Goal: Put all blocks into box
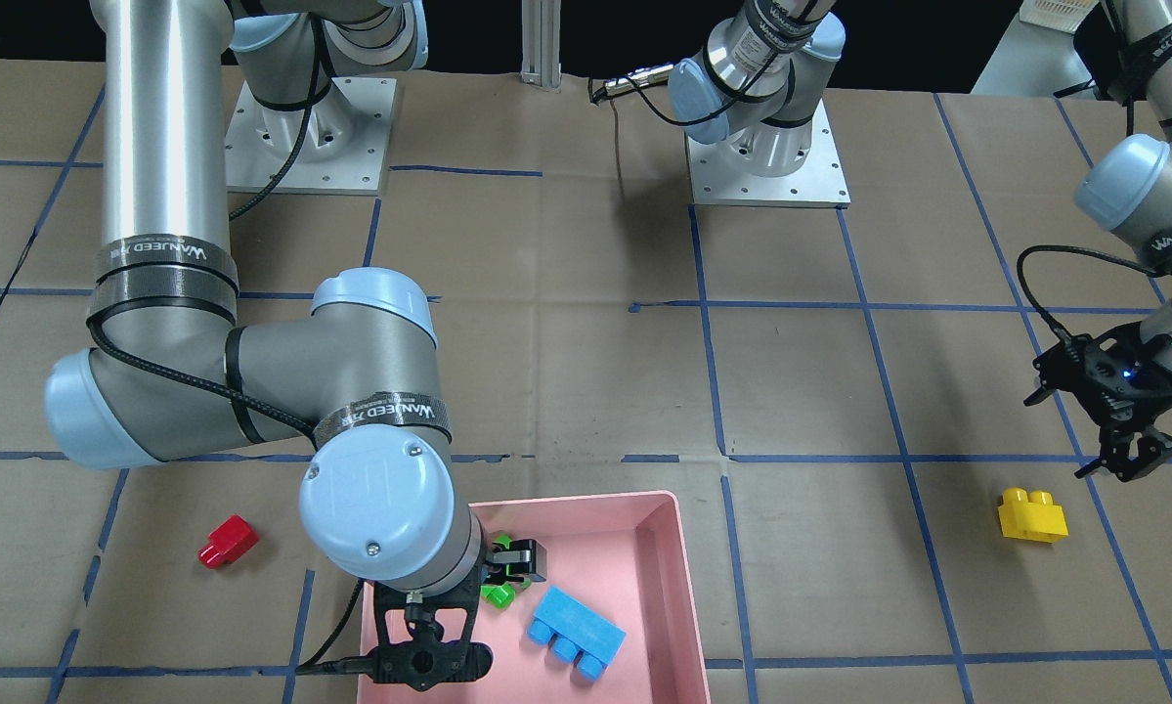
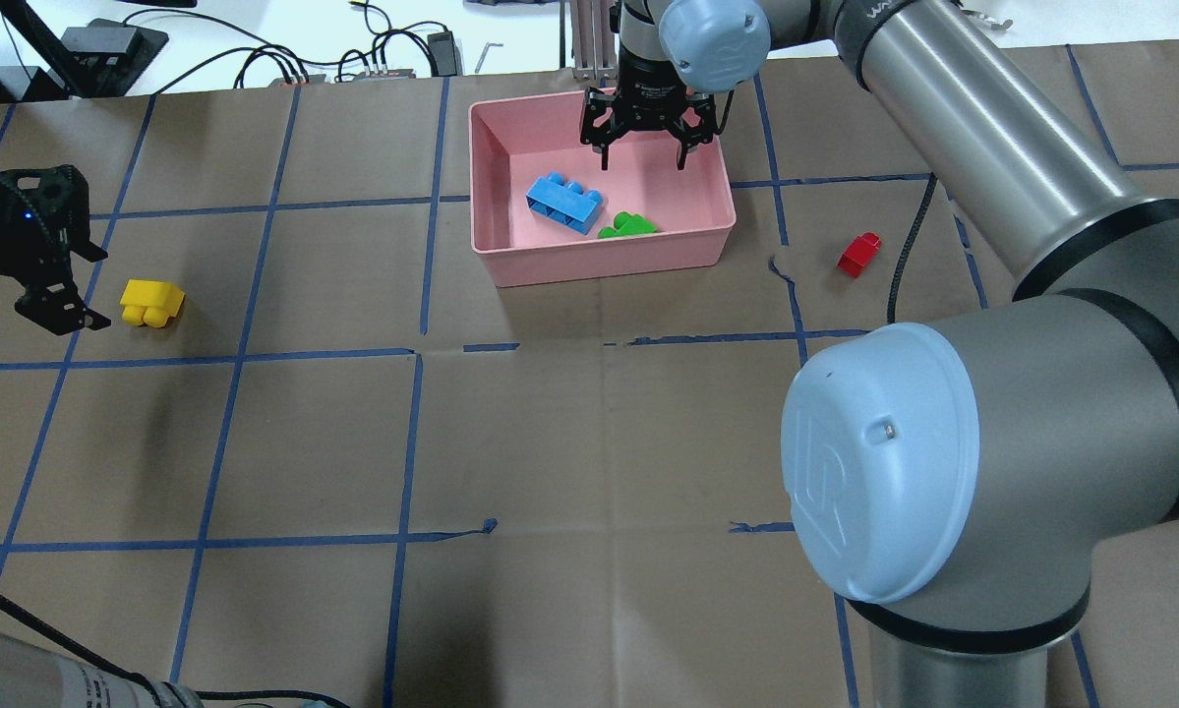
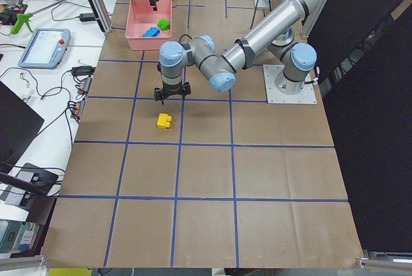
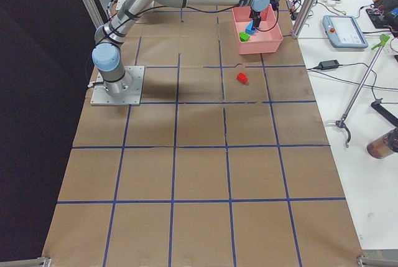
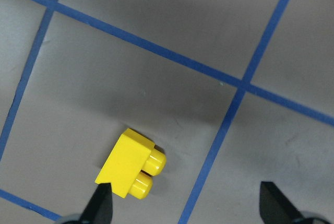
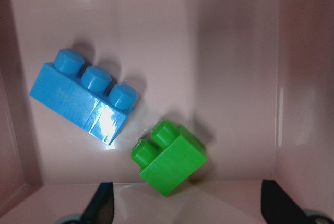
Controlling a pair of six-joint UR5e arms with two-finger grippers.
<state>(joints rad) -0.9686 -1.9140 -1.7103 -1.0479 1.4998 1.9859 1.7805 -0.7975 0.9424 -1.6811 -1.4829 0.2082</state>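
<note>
The pink box (image 2: 609, 261) stands at the far middle of the table. The light blue block (image 2: 564, 202) and the green block (image 2: 628, 225) lie inside it, a little apart. My right gripper (image 2: 645, 152) hangs open and empty above the box; its wrist view shows both blocks, blue (image 6: 83, 98) and green (image 6: 169, 157), below it. The yellow block (image 2: 151, 301) lies on the table at the left. My left gripper (image 2: 58, 300) hovers open just left of it, and the block (image 5: 130, 171) lies by one fingertip (image 5: 102, 203). The red block (image 2: 858, 254) lies right of the box.
The table is brown paper with a blue tape grid (image 2: 412, 354). The two arm bases (image 1: 766, 156) are bolted to the table on the robot's side. Cables and devices (image 2: 373, 69) lie beyond the far edge, past the box.
</note>
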